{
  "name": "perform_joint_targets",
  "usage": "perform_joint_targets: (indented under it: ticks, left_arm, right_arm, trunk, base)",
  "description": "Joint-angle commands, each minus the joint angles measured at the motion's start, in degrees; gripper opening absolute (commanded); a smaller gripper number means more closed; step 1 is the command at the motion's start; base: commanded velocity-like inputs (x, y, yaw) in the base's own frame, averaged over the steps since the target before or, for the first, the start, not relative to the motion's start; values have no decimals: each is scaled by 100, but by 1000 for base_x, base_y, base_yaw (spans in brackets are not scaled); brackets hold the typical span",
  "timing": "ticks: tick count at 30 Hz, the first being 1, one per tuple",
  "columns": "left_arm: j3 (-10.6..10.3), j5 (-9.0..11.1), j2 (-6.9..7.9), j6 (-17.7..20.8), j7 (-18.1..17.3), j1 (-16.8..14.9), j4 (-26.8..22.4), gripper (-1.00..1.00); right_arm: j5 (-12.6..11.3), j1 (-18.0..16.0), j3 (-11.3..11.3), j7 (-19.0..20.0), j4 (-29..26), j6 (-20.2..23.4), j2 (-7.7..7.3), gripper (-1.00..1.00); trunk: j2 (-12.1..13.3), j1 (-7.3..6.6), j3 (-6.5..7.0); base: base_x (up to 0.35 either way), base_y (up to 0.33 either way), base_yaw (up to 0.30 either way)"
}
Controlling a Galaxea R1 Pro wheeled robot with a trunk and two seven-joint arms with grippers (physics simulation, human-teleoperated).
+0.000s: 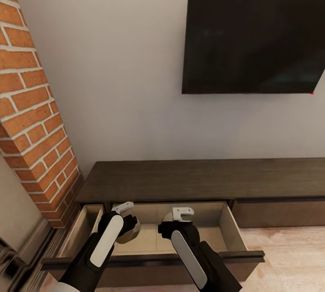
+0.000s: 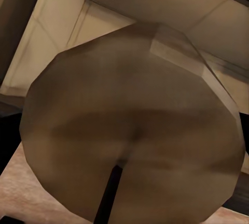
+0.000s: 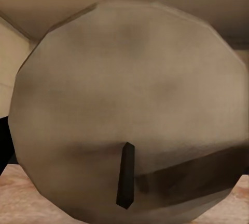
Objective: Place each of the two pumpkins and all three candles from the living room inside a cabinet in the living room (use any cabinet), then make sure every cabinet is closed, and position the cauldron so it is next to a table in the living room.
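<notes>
Candles fill both wrist views: each arm carries one, and you are holding both over the open drawer (image 1: pixel 234 231) of the cabinet (image 1: pixel 198 179), the long dark TV unit under the wall-mounted television (image 1: pixel 255 41). In the head view the left gripper (image 1: pixel 126 219) sits above the drawer's left half, with a rounded grey-brown candle (image 1: pixel 128 233) peeking out under it; the left wrist view shows that candle's (image 2: pixel 132 125) broad end face against the pale drawer floor. The right gripper (image 1: pixel 180 219) hangs beside it over the drawer's middle, and its candle (image 3: pixel 129 109) covers most of the right wrist view, dark wick (image 3: pixel 125 174) facing the camera. Both sets of jaws are judged clamped on their candles, though the fingers themselves are hidden behind the wax, so you cannot read the gap directly. To finish this step cleanly, lower each wrist until the candle is well inside the drawer walls before you release, since a drop from above could let a cylinder roll toward the front edge. Keep the two apart from each other and back from the drawer front (image 1: pixel 149 260), so nothing jams when you push it shut. Release one side at a time and lift straight up.
</notes>
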Motion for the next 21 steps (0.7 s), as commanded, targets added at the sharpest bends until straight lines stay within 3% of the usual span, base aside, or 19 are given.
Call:
perform_joint_targets:
  ticks: [1,21]
  left_arm:
    - [-6,33,1,19,40,-5,-7,-100]
    - [-6,47,1,19,40,-5,-8,-100]
  right_arm:
    - [-62,-6,9,-66,-6,-5,-1,-100]
    - [-62,-6,3,-65,-6,-5,-9,-100]
  trunk:
    - [-45,22,-24]
    - [-847,461,-383]
  base:
    - [0,0,0]
    - [0,0,0]
